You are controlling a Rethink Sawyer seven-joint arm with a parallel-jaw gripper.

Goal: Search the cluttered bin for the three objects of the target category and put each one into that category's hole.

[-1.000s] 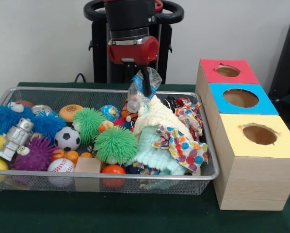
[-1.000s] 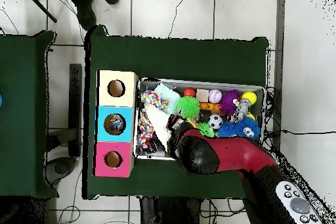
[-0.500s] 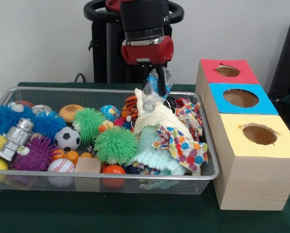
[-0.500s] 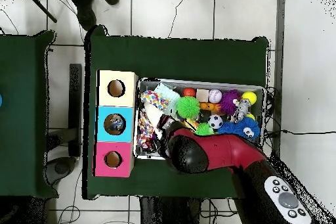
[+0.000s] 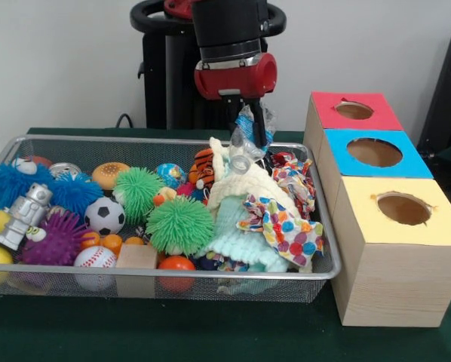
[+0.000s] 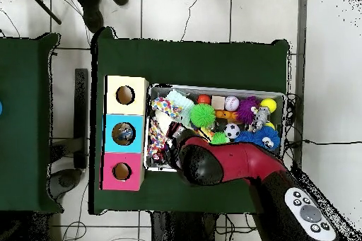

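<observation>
The black gripper pinches a crumpled clear plastic bottle above the wire mesh bin's far right corner, near the blue-topped box. That thin, slack hold could slip, dropping it among the cloths.

The bin is thin wire mesh with a shiny metal rim. The boxes show pale matt wood grain. Right of centre lie soft knitted cloth and spotted fabric; the held bottle looks like clear, crinkled plastic. The robot toy gleams silver.
</observation>
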